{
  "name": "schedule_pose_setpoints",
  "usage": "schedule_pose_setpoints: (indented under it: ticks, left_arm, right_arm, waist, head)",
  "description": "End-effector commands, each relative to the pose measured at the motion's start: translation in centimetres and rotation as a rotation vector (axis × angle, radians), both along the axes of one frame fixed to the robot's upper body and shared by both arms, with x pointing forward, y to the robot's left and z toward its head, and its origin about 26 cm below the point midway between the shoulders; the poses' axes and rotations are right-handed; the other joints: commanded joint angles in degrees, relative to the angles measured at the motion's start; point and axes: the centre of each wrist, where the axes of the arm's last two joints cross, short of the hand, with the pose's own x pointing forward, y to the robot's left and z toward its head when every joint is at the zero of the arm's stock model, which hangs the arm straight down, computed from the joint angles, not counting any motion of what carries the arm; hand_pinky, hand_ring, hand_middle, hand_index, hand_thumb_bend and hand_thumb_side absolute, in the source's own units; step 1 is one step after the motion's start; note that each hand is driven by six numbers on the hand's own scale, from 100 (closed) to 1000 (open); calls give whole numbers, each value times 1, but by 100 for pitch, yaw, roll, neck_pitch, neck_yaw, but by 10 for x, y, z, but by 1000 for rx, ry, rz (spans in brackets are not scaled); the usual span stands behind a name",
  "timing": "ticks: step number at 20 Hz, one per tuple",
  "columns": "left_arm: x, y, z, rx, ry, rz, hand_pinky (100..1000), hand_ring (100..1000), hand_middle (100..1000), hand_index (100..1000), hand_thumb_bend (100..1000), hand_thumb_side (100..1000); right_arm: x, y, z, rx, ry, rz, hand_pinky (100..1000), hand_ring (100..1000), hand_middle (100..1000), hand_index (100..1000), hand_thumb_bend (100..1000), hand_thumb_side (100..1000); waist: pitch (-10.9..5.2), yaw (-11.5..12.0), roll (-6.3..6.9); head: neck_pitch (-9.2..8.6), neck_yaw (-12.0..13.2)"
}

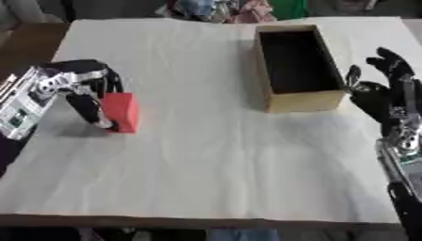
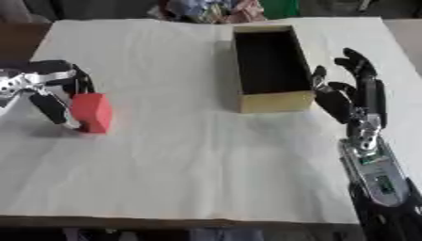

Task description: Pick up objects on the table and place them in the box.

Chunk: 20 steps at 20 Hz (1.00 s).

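A red block [image 1: 123,112] stands on the white-covered table [image 1: 206,155] at the left. My left hand [image 1: 86,92] wraps it from the left, fingers curled over its top and thumb down along its near side. An open wooden box [image 1: 295,66], dark inside, stands at the back right of the table; I cannot see anything in it. My right hand [image 2: 350,92] is held open just right of the box's near end, fingers pointing up and away, holding nothing.
Colourful clutter [image 1: 223,9] lies beyond the far edge of the table. The table's front edge [image 1: 198,219] runs along the bottom. A wide stretch of white cloth separates the block from the box.
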Motion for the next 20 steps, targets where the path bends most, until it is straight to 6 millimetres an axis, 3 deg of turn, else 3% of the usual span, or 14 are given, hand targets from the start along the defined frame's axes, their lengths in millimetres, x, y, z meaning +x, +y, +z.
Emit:
schedule_pose_setpoints:
  ticks: [1,2,3,5,13,20]
  left_arm:
    - [1,2,13,11,-28,-5,669,558,496,684,685,209]
    - [1,2,13,11,-28,-5,669,558,496,684,685,209]
    - [1,2,14,11,-33,-6,643,491,336,520,550,201]
    - [0,1,17,10,-51,-10,635,477,304,491,523,198]
    - [-4,-9,49,-28,-166,-46,632,464,279,471,481,194]
    - [4,-45,82,-66,-273,-126,629,461,280,476,461,190]
  right_arm:
    - [0,-3,7,-11,-24,-2,676,947,739,878,190,100]
    - [0,-3,7,-11,-24,-2,676,947,739,878,190,100]
    - [0,-3,7,-11,-24,-2,677,947,739,878,187,100]
    - [0,-4,7,-10,-24,-3,676,947,739,878,187,100]
    - [0,-4,6,-11,-21,-4,676,947,739,878,184,100]
    - [-1,-2,4,-15,-13,8,676,947,739,878,183,100]
  waist:
    - [-106,-1,-8]
    - [-106,-1,-8]
    - [-106,-1,-5]
    - [-105,-3,0]
    - [-132,3,9]
    - [-192,-3,5]
  head:
    - [14,11]
    - [14,11]
    - [18,8]
    - [23,3]
    - [35,-4]
    - [38,15]
